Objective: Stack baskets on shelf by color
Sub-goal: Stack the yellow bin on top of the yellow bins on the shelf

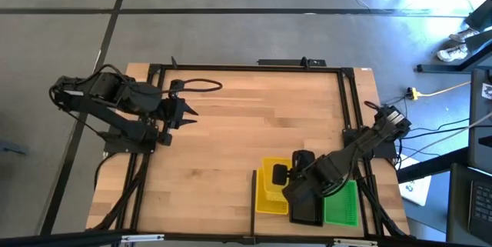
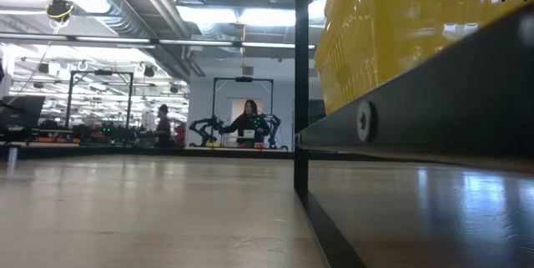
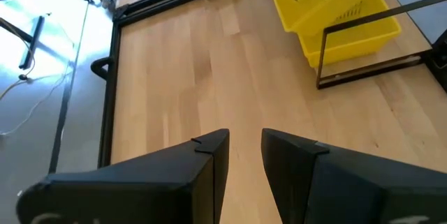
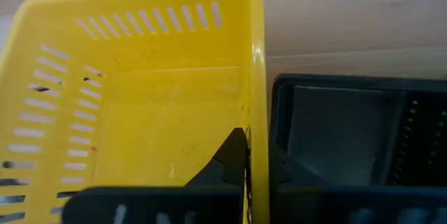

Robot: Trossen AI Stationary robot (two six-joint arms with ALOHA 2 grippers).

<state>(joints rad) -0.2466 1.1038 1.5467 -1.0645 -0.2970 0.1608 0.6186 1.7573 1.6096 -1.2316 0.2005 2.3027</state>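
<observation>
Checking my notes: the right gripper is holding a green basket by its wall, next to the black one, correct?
Not quite. The basket the right gripper holds by its wall is yellow, not green; the right wrist view shows it, with the black basket alongside.

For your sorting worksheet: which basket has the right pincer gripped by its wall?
The tilted yellow basket: the right pincer is shut on its wall. The black basket and green basket sit untouched.

black basket [image 1: 306,210] half hidden under right arm, yellow basket [image 2: 417,26] cropped in low view
</observation>
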